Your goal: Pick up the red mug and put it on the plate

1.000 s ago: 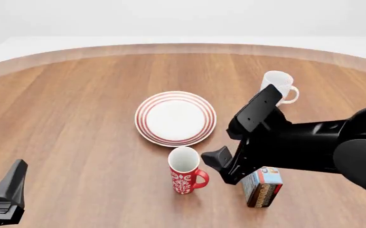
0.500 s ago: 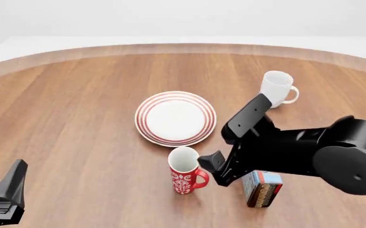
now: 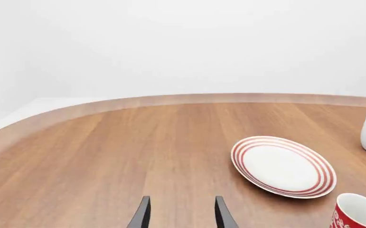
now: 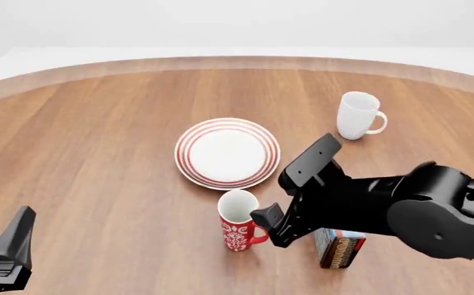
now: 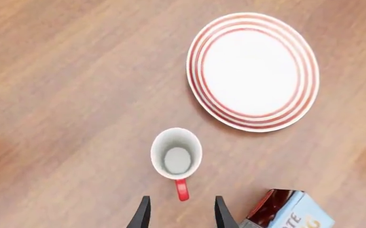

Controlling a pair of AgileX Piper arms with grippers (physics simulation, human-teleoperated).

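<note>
Hovering my right claw [image 5: 177,213] wide open over the red mug's [image 5: 176,159] handle [image 5: 181,189], since the plate [image 5: 252,71] sits just beyond it.

Two mugs: red mug [image 4: 238,219], white mug [image 4: 356,115]. One plate [image 4: 227,152]. One box [image 4: 340,247].

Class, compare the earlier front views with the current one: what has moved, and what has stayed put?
The right arm's tool has moved left and lower, closing on the tall red floral mug's handle; its jaws are open, holding nothing. The mug, red-ringed white plate, plain white mug, small carton and left tool stayed.
</note>
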